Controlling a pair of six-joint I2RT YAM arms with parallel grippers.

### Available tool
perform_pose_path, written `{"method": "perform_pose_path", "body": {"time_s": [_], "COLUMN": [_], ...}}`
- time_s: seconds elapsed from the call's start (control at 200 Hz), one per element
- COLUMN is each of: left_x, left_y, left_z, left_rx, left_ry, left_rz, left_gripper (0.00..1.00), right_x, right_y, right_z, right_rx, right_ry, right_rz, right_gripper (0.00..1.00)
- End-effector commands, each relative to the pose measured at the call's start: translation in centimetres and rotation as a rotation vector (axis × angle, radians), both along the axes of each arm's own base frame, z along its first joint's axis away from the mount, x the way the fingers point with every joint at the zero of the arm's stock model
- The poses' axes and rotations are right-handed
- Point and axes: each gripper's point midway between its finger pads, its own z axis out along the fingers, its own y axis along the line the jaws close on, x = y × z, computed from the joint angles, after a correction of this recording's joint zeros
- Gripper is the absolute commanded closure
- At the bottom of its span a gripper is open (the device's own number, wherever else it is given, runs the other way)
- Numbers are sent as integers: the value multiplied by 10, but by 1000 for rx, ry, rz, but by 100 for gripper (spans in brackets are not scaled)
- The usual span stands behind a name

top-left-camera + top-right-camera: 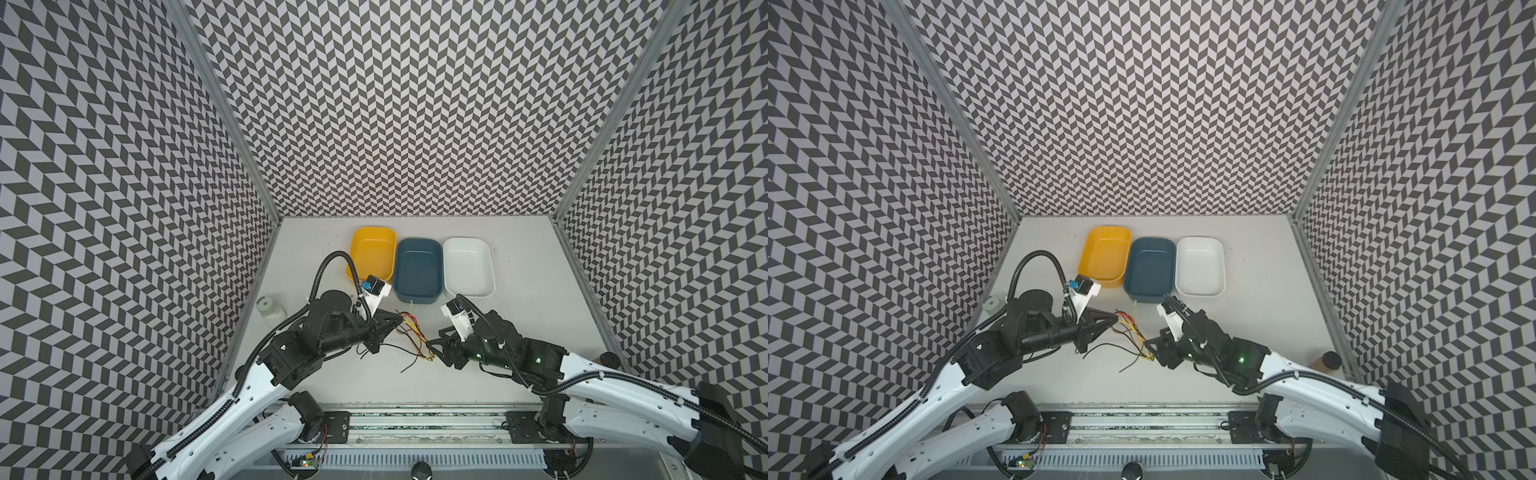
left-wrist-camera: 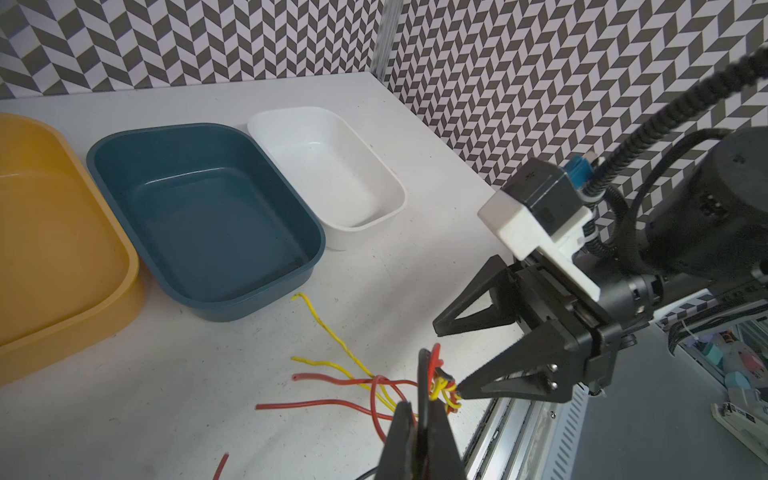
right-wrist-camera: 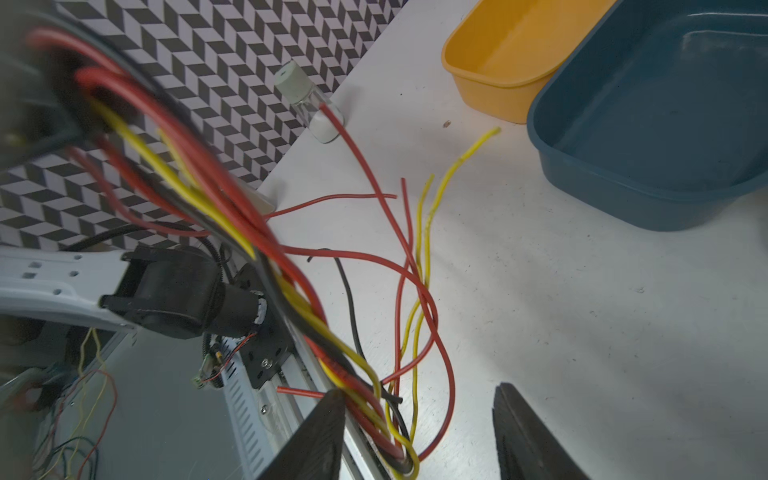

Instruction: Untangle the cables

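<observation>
— Firstly, what stands around the work, from the left?

— A capped glass vial (image 1: pixel 270 309) at the left edge of the worktop (image 1: pixel 532 266), against the wall, with white matter in its bottom. The left arm lies between it and the middle. Far right, near the wall, there is a dark-capped brown bottle (image 1: pixel 1327 361), well apart from everything else.

— And the cables?

— The cables (image 1: pixel 411 338), red, yellow and black, are mid-worktop between the two arms. The left gripper (image 2: pixel 419 419) is clamped on the bundle and holds that part off the surface, while loose ends trail on the worktop. The right gripper (image 2: pixel 451 359) has its jaws parted, with one fingertip at the knotted end.

— Room to move?

— Bare worktop at the back right corner, and in front of the cables up to the metal rail (image 1: pixel 415 422) at the near edge.

— Containers?

— Three along the back, side by side: yellow tray (image 1: pixel 372 253), blue tray (image 1: pixel 417 270), white tray (image 1: pixel 468 266). Each shows a bare floor. One yellow cable end lies on the worktop just before the blue tray's near wall.
</observation>
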Motion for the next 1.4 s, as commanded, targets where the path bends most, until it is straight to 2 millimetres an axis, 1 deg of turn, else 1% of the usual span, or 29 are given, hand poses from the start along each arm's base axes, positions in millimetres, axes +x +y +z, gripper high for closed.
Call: {"method": "perform_pose_path", "body": {"time_s": [0.0,0.1,0.15,0.205,0.255,0.366,0.466,0.551,0.666,0.751,0.881,0.946,1.077,1.147,1.267,1.397], "left_x": [-2,-2,-2,1,3,12,16,16,17,16,16,15,13,11,5,1], "left_y": [-1,-1,-1,0,1,7,8,7,5,3,0,-1,-1,-2,-3,-4], "left_z": [6,7,7,6,4,0,-4,-4,-2,-2,-2,-1,0,1,5,6], "left_rx": [-24,-30,-28,-22,-10,20,37,40,29,22,11,4,-6,-11,-31,-42], "left_ry": [-8,-8,-7,-6,-5,-7,-7,-1,3,10,23,29,31,32,26,27], "left_rz": [-13,-10,-8,6,20,72,92,91,86,80,70,68,59,49,20,5], "left_gripper": [100,100,100,100,100,100,100,100,100,100,100,100,100,100,100,100], "right_x": [17,22,17,10,6,0,-4,-9,-10,-13,-22,-25,-20,-15,-1,2], "right_y": [-1,-2,1,5,2,-8,-15,-15,-6,6,22,27,31,27,15,20], "right_z": [13,11,15,25,32,40,42,44,38,33,38,36,20,15,14,17], "right_rx": [30,24,42,75,89,107,117,134,124,102,78,58,3,-23,-32,-52], "right_ry": [-43,-27,-33,-66,-86,-91,-89,-86,-66,-62,-103,-111,-104,-109,-131,-157], "right_rz": [-122,-164,-152,-129,-141,-160,-163,-148,-137,-124,-106,-108,-146,-183,-296,-299], "right_gripper": [43,43,43,42,42,42,41,39,38,38,38,37,37,37,38,38]}}
